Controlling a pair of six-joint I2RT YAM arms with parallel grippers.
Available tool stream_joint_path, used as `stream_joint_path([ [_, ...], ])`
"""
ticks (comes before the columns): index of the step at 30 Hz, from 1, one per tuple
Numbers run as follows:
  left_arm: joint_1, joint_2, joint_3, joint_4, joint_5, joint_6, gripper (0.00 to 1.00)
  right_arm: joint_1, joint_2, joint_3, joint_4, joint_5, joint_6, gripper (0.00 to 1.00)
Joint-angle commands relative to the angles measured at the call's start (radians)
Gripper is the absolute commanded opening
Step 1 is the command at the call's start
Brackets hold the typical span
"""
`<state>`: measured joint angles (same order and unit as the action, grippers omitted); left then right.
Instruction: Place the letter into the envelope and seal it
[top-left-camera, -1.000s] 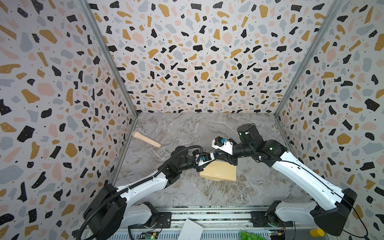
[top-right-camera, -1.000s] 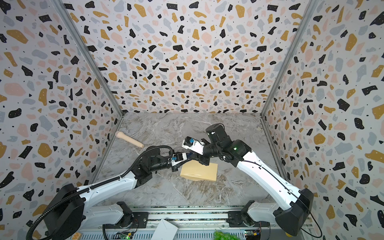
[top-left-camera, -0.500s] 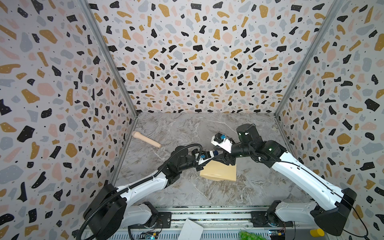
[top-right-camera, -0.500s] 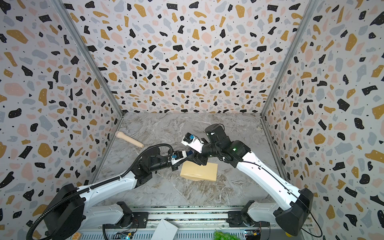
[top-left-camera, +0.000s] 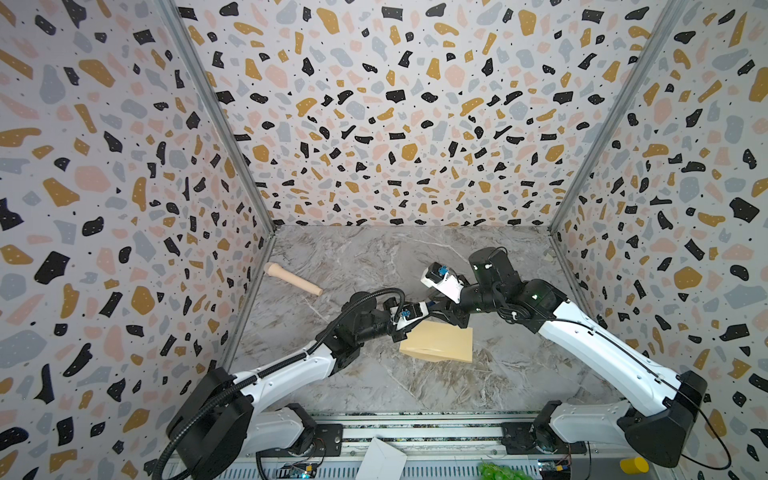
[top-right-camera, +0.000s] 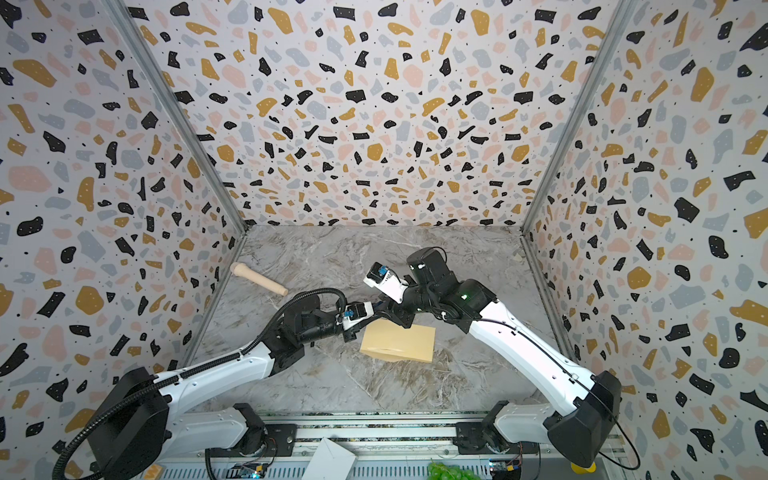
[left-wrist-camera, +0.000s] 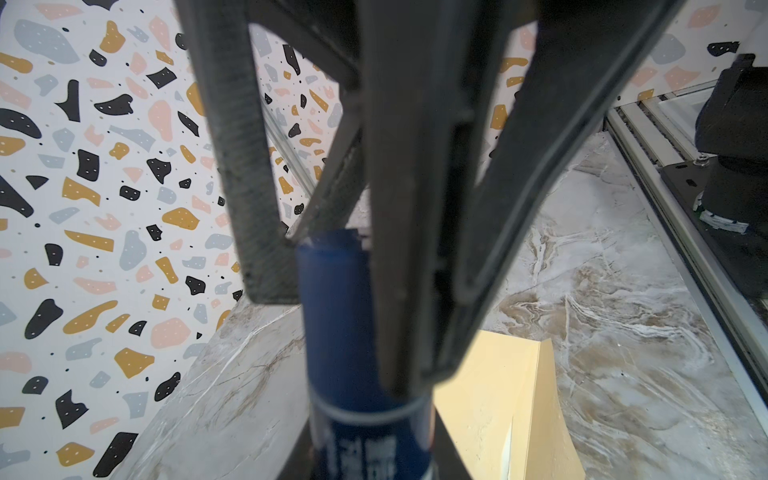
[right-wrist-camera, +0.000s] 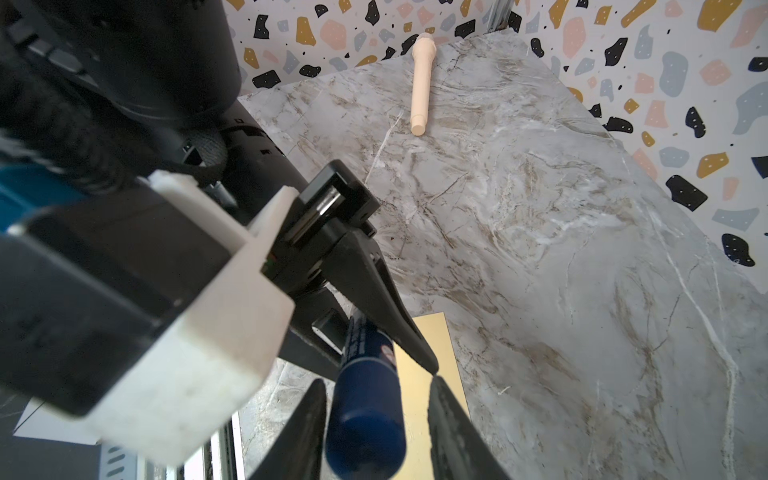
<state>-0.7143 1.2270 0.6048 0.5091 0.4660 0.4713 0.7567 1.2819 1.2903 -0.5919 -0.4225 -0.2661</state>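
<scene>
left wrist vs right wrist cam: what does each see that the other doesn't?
Left wrist only: the right arm's base and the rail along the table's edge.
Right wrist only: the peg lying near the wall.
Both: the blue tube close in front of the lens, and the envelope lying on the marble table.

Bare marble floor at back and right; wooden peg far left, envelope at centre
</scene>
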Motion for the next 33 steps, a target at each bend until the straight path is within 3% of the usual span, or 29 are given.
stream_joint_path([
  [1,0.003,-0.020,0.008,0.058,0.015,0.001,0.00,-0.005,0.014,0.024,-0.016,0.004,0.010,0.40],
  [4,0.003,-0.021,0.007,0.058,0.015,0.002,0.00,-0.008,0.028,0.034,-0.028,0.000,0.010,0.33],
  [7,0.003,-0.021,0.006,0.057,0.013,0.003,0.00,-0.013,0.030,0.043,-0.028,-0.012,0.011,0.16],
  [13,0.003,-0.004,0.001,0.052,-0.038,-0.016,0.00,-0.067,0.011,0.055,-0.030,-0.045,0.013,0.00],
  [33,0.003,0.093,-0.013,0.043,-0.142,-0.069,0.00,-0.184,-0.044,0.148,-0.090,-0.116,-0.007,0.00],
])
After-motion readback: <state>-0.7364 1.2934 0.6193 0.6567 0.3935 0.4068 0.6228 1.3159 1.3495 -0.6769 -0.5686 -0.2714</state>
